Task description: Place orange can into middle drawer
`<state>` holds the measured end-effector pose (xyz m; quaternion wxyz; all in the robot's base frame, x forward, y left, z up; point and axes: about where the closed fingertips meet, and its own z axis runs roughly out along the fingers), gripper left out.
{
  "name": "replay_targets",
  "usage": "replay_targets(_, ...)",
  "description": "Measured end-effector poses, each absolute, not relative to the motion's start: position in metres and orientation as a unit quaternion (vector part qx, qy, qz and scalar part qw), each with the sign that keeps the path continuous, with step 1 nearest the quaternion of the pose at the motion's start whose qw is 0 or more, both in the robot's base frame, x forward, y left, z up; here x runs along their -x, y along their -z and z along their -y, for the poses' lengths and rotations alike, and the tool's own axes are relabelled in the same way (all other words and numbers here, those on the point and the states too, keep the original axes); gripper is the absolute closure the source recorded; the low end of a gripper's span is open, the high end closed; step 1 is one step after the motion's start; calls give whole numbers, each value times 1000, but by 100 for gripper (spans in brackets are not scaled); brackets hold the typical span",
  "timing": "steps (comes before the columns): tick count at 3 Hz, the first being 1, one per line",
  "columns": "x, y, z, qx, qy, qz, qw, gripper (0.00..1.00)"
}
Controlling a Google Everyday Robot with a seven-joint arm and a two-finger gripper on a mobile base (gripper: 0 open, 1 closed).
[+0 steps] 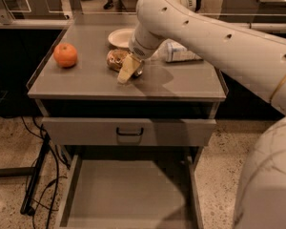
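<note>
The robot's white arm (219, 37) reaches over a grey cabinet (181, 84) whose middle drawer (128, 194) stands open below, its gripper (128, 70), spread or closed impossible to tell, right at the orange can (114, 58) on top, near an orange fruit (66, 55).

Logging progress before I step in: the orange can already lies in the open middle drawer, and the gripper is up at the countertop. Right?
Not quite. The camera view shows the orange can on the countertop, right beside the gripper, not in the open middle drawer. The gripper is up at the countertop, as you said.
</note>
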<state>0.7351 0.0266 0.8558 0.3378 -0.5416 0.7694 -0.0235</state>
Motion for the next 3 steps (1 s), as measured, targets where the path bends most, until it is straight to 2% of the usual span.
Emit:
replay_targets(1,-735,-856,-27,542,24,-769,338,19)
replay_targets(3,-735,-856,-27,542,23,-769,338,66)
